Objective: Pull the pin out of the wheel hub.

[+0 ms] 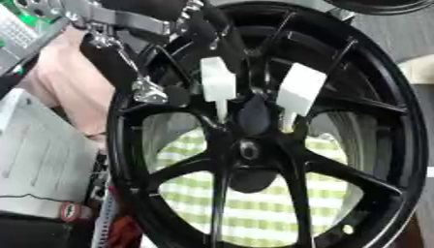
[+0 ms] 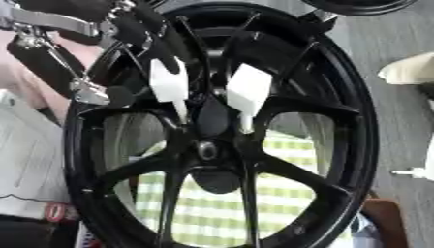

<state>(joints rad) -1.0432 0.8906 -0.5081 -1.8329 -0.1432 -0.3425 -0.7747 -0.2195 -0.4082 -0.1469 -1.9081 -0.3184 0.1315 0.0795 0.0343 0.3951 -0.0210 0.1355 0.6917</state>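
Two white pins (image 1: 218,82) in black wheel hub (image 1: 247,147), left hand (image 1: 182,36) beside

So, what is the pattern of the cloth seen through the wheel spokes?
The cloth has a green and white check, clearest in the left eye view, behind the black wheel.

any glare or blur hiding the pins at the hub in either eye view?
Left eye view: soft overall, the white pins overexposed but clear against the black wheel. Right eye view: same softness; dark hand blends into the spokes, its edges hard to separate.
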